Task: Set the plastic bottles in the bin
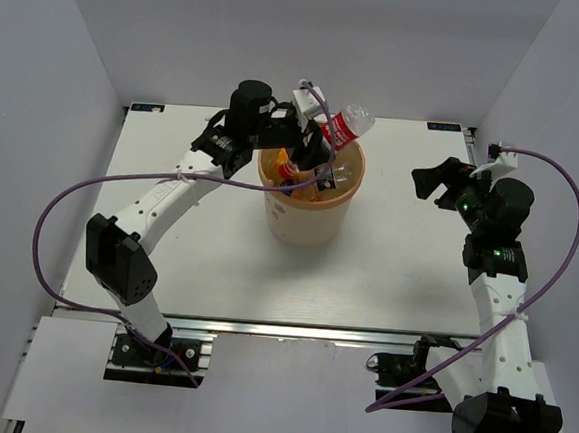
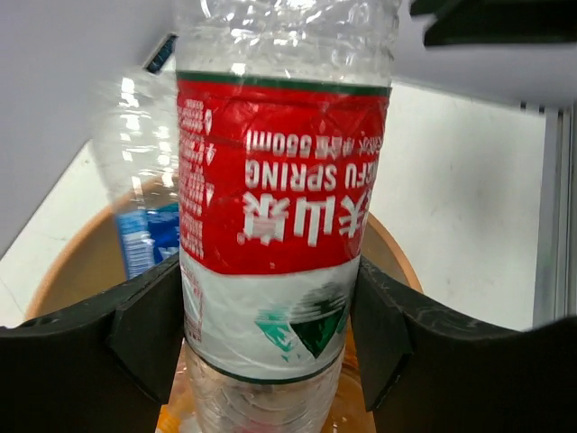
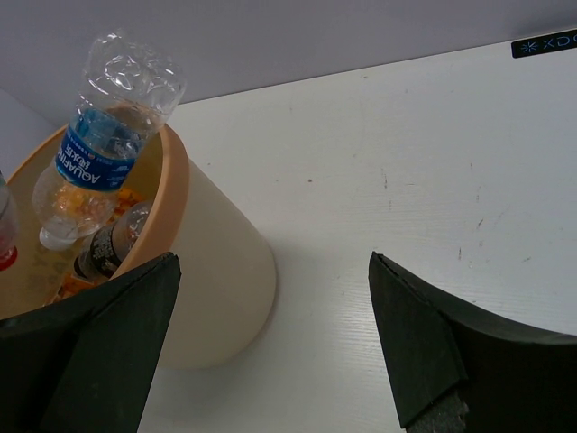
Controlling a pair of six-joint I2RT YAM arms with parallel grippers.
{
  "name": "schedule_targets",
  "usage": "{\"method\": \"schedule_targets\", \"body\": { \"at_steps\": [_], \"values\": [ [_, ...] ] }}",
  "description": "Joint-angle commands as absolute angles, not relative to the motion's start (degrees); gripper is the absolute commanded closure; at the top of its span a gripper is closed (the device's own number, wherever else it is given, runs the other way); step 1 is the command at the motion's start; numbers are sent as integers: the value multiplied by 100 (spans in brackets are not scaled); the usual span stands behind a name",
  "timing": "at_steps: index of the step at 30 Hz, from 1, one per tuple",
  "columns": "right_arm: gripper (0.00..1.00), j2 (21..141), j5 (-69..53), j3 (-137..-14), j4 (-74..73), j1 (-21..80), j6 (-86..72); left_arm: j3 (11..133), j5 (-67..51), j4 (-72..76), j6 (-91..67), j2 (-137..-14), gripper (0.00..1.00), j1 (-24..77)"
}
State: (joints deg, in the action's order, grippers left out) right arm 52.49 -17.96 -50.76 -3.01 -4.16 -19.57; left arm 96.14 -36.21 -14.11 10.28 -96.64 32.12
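Red-label bottle [image 2: 284, 189]: between the fingers of the left claw [image 2: 269, 329], over the mouth of the bin [image 1: 309, 218], lower end already inside the rim.
Long axis: tilted, clear base pointing out toward 1 o'clock in the top view, neck end down in the bin.
Left claw: pinching the bottle, one finger against each side below the label.
Coming move, as I judge it: spread the fingers; the bin lies straight below and the bottle should slide in.
Right claw [image 3: 270, 343]: spread wide, holding nothing, at 3 o'clock from the bin, well apart.
Nearer arm: left.
Red label: "SPRING", "550ml", Chinese characters, upside down to the wrist camera.
Blue-label bottle [image 3: 108, 144]: in the bin, reads "AQUA…".
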Motion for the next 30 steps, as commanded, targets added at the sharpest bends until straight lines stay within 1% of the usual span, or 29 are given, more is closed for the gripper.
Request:
{"method": "schedule_targets", "body": {
  "at_steps": [1,3,4,6,13,16,17,20,21,23,24,25,26,27,28,30],
  "values": [
    [11,5150,-1749,-5089,-150,-440,-1898,9861,-3402,-2109,1871,-9483,23,3506],
    [11,5177,-1714,-5106,-141,-448,-1890,9905,-3288,-2241,1924,-9536,16,3559],
    [11,5185,-1705,-5115,-141,-448,-1890,9931,-3278,-2276,1925,-9545,8,3568],
    [11,5229,-1705,-5133,-158,-448,-1890,10028,-3243,-2373,1925,-9562,2,3568],
    [11,5229,-1687,-5124,-167,-448,-1872,10063,-2726,-2137,1618,-9352,2,3568],
    [11,5291,-1688,-5185,-237,-457,-1863,10282,-1743,-1837,1022,-9237,2,3568],
    [11,5317,-1618,-5212,-263,-457,-1863,10544,-1062,-1811,898,-9246,2,3560],
    [11,5344,-1407,-5247,-299,-466,-1855,10933,-118,-2030,521,-9255,2,3376],
    [11,5387,-1345,-5256,-316,-466,-1854,10916,425,-2004,371,-9211,2,3253],
    [11,5431,-1222,-5326,-430,-475,-1846,10715,729,-1986,-303,-8983,2,2648],
    [11,5475,-1178,-5344,-465,-475,-1820,10331,634,-1934,-551,-8861,2,2367],
    [11,5493,-1126,-5379,-509,-475,-1802,10031,511,-1864,-815,-8546,2,1686],
    [11,5519,-942,-5388,-623,-475,-1776,9689,510,-1733,-1279,-8360,2,1348],
    [11,5520,-862,-5396,-685,-475,-1767,9329,736,-1636,-1492,-8193,2,1127],
    [11,5520,-766,-5396,-738,-475,-1767,8690,1521,-1670,-1712,-8035,2,794],
    [11,5511,-441,-5379,-861,-475,-1758,8141,2177,-2054,-2240,-7726,2,564]
  ]
}}
